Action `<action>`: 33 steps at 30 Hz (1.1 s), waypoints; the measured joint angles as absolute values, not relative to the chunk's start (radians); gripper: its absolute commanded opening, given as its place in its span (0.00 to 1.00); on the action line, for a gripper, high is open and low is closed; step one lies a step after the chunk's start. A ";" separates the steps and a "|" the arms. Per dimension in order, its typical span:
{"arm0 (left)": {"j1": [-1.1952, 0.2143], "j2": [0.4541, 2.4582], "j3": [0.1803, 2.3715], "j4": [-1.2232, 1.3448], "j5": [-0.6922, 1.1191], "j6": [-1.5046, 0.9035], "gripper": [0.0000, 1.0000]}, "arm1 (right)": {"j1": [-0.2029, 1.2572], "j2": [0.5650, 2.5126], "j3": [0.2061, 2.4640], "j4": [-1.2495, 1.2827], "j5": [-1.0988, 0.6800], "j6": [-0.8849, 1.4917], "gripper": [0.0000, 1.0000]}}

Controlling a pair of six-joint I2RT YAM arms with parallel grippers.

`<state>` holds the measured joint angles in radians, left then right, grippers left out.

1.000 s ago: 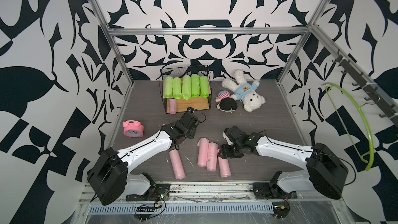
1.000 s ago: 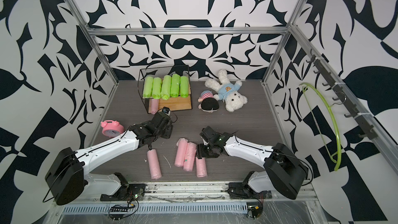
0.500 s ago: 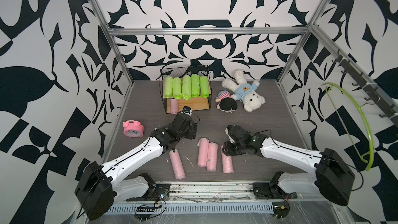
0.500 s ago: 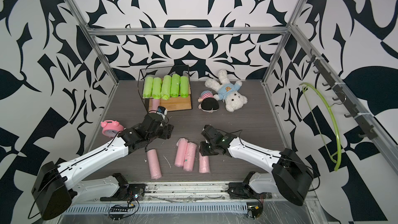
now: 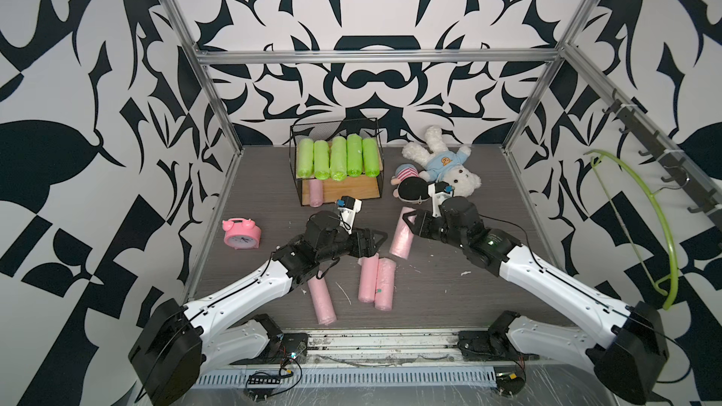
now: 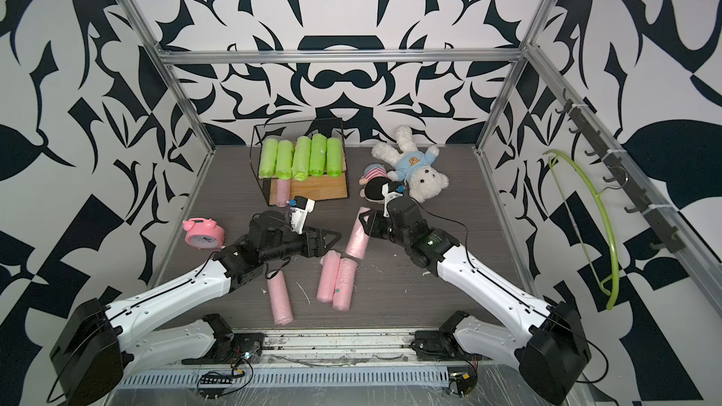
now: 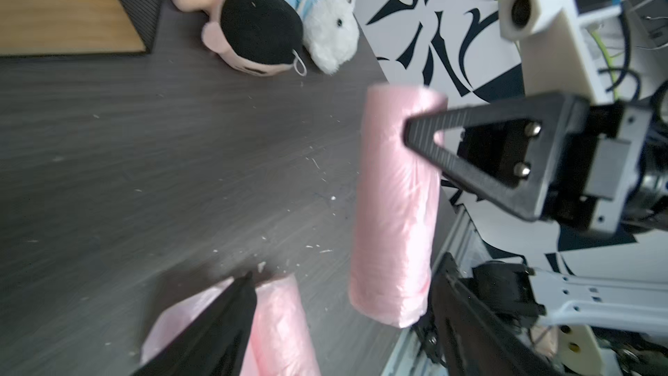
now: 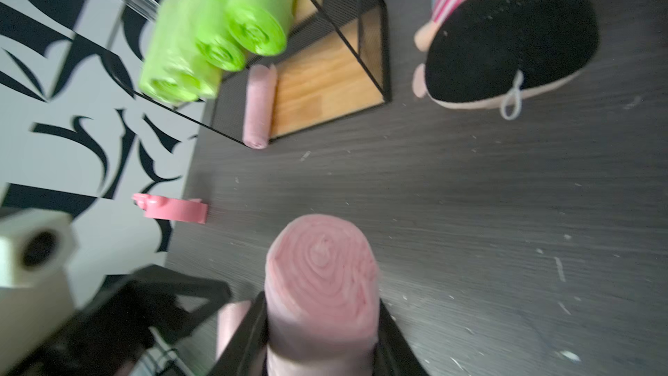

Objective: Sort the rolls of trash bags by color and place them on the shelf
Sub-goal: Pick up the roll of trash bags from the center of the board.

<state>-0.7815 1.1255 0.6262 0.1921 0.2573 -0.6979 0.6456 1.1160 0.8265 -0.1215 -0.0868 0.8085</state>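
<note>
The shelf (image 5: pixel 353 188) stands on the bench (image 5: pixel 449 298), far and left of the right claw (image 5: pixel 407 228). That claw is clenched on a pink roll (image 5: pixel 401 244), held up off the bench, its long way running front to back. The left claw (image 5: pixel 376 246), just left of it, gapes wide and holds nothing.

Both arms are stretched forward and low, wrists angled in toward each other. The left gripper (image 5: pixel 376 246) is seen with fingers (image 7: pixel 217 327) spread wide, nothing pinched as far as can be told. The right gripper (image 5: pixel 407 227) is clamped round a pink roll (image 5: pixel 401 244).
</note>
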 measured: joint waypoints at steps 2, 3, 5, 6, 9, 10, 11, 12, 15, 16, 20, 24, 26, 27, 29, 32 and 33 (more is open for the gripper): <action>-0.785 1.142 0.612 0.247 0.297 -0.736 0.92 | 0.646 1.140 0.841 -0.060 -0.101 0.850 0.32; -0.786 1.148 0.608 0.269 0.313 -0.754 0.94 | 0.646 1.154 0.848 -0.031 -0.110 0.871 0.32; -0.786 1.153 0.604 0.310 0.337 -0.776 0.95 | 0.646 1.182 0.858 0.024 -0.128 0.908 0.31; -0.786 1.153 0.603 0.325 0.342 -0.784 0.96 | 0.646 1.197 0.863 0.045 -0.137 0.926 0.31; -0.786 1.153 0.603 0.356 0.349 -0.793 0.94 | 0.646 1.226 0.867 0.103 -0.162 0.975 0.31; -0.786 1.153 0.603 0.364 0.348 -0.794 0.93 | 0.646 1.232 0.867 0.115 -0.168 0.987 0.31; -0.786 1.153 0.602 0.369 0.347 -0.795 0.91 | 0.646 1.234 0.867 0.121 -0.172 0.996 0.31; -0.786 1.153 0.601 0.377 0.344 -0.797 0.89 | 0.646 1.235 0.867 0.128 -0.175 1.005 0.31; -0.785 1.153 0.599 0.403 0.332 -0.797 0.87 | 0.646 1.235 0.867 0.148 -0.182 1.027 0.31; -0.785 1.153 0.598 0.413 0.328 -0.799 0.86 | 0.646 1.234 0.867 0.155 -0.183 1.032 0.31; -0.781 1.153 0.578 0.471 0.306 -0.812 0.77 | 0.646 1.233 0.867 0.173 -0.184 1.053 0.31; -0.778 1.143 0.550 0.515 0.278 -0.825 0.70 | 0.646 1.232 0.867 0.187 -0.184 1.069 0.31; -0.778 1.132 0.537 0.536 0.263 -0.831 0.69 | 0.646 1.231 0.867 0.192 -0.184 1.074 0.31; -0.777 1.126 0.530 0.545 0.253 -0.834 0.69 | 0.646 1.231 0.867 0.196 -0.184 1.076 0.31; -0.774 1.118 0.525 0.556 0.244 -0.838 0.70 | 0.646 1.231 0.867 0.204 -0.184 1.080 0.31; -0.772 1.116 0.525 0.571 0.228 -0.839 0.78 | 0.646 1.231 0.867 0.215 -0.184 1.091 0.31; -0.772 1.116 0.525 0.574 0.224 -0.840 0.78 | 0.646 1.231 0.867 0.216 -0.185 1.097 0.31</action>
